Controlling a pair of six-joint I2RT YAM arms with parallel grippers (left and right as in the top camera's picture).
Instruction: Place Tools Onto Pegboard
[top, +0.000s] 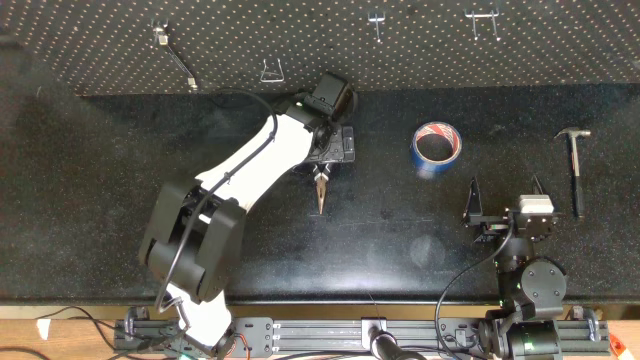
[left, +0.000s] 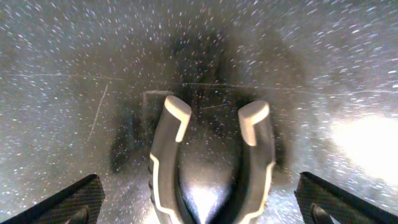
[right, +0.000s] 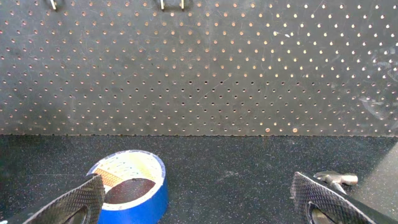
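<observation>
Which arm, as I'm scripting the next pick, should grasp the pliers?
Left: the left pincer, open, sits over the pliers; the right pincer rests far off, near the tape.

I see pliers (top: 320, 190) lying flat, nose toward the arm bases, grey handles spread | blue tape roll (top: 437, 146) flat, hole up, off to their right | hammer (top: 575, 170) flat at far right, head toward the pegboard (top: 400, 50) | pegboard upright behind all three
</observation>
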